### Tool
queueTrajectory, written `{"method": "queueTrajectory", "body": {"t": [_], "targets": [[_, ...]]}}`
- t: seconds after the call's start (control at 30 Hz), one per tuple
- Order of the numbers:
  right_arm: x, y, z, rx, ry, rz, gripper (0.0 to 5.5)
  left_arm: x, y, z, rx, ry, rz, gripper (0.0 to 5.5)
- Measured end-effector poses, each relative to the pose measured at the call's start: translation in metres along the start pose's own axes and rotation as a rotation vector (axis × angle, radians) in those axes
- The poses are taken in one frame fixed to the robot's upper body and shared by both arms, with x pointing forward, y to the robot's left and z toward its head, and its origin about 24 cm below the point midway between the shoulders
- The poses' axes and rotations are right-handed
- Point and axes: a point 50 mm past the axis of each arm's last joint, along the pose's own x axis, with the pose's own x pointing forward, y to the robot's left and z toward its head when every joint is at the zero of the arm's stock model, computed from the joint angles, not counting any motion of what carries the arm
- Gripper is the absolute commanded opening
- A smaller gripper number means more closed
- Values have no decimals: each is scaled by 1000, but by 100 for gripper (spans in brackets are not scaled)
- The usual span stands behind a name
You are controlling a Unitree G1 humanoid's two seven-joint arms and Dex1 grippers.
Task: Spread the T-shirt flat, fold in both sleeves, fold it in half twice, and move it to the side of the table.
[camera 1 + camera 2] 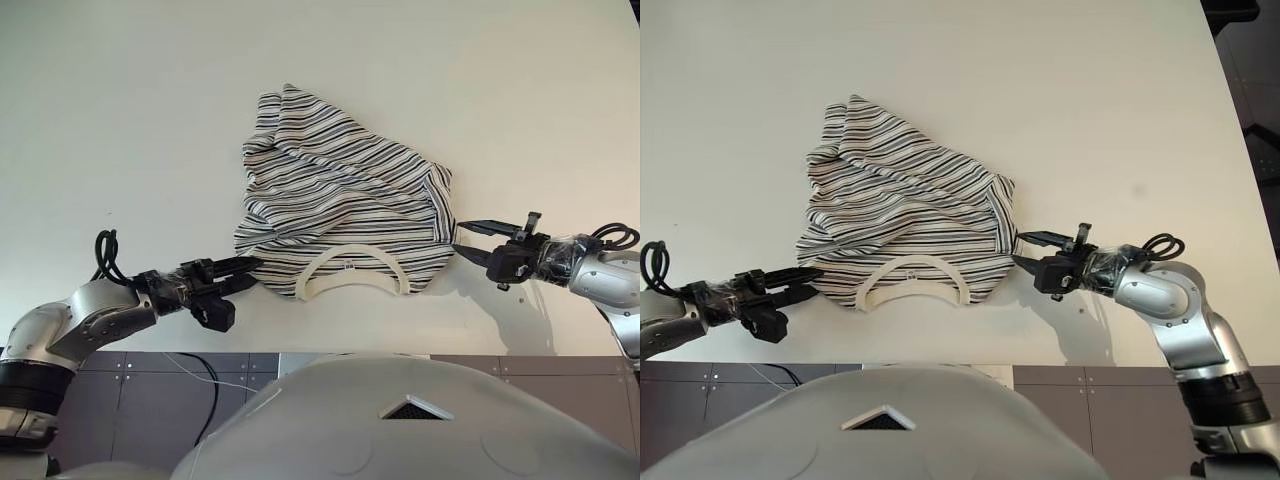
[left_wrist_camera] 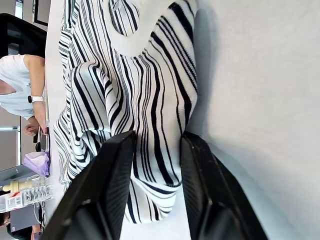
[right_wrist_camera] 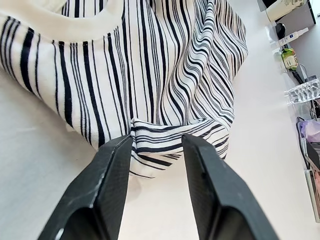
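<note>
Where the white, matte table point(image 1: 120, 120) meets the robot's reach, the T-shirt point(image 1: 340, 200) lies near its middle as a crumpled, roughly triangular heap of soft knit, with thin black and white stripes bending over its many folds. Its ribbed cream collar point(image 1: 355, 272) curves in an arc along the near edge. The left gripper point(image 1: 250, 272) sits at the shirt's near left corner, its smooth black fingers point(image 2: 115, 190) apart with the striped hem between them. The right gripper point(image 1: 460, 237) sits at the near right corner, jaws likewise spread around a small folded flap of fabric.
</note>
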Motion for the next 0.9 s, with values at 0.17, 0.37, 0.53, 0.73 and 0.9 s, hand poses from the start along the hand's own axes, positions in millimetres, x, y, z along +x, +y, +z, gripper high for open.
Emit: {"method": "queueTrajectory", "body": {"t": [0.17,0.37,0.53,0.73,0.9], "targets": [[0,-2,0,-8,-4,-9,184,3,-5,1,-24,-1,-6,14],[-2,19,-6,-25,7,46,184,2,5,5,-131,-30,67,14],[2,42,-2,-47,-40,79,184,-4,48,12,-171,-110,188,14],[25,43,-6,-81,-50,-81,184,-9,70,13,-251,-150,194,14],[41,33,-14,-116,7,-262,184,-20,96,-1,-269,-125,247,14]]}}
